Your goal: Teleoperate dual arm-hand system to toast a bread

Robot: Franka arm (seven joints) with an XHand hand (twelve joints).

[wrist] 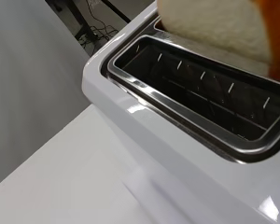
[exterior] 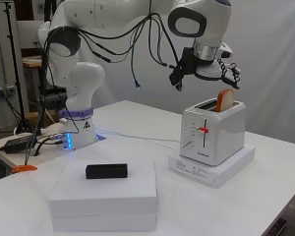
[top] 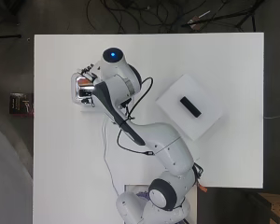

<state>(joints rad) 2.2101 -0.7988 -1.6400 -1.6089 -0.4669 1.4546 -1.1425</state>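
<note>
A white toaster (exterior: 212, 135) with a red lever (exterior: 202, 130) stands on a flat white box (exterior: 211, 171). A slice of bread (exterior: 225, 100) with an orange-brown crust stands upright in the slot nearer the side camera, its upper half sticking out. The hand (exterior: 227, 73) hangs just above the slice, fingers relaxed and holding nothing; a small gap shows under them. From overhead, the hand (top: 87, 71) and arm cover much of the toaster (top: 79, 91), and a bit of the bread (top: 87, 87) shows. In the wrist view, the nearer slot (wrist: 200, 95) is empty beside the bread (wrist: 219, 23).
A stack of white boxes (exterior: 105, 194) carries a small black block (exterior: 106, 171); overhead it lies right of the arm, with the block (top: 191, 106) on top. Cables hang from the arm and trail over the table (top: 60, 154).
</note>
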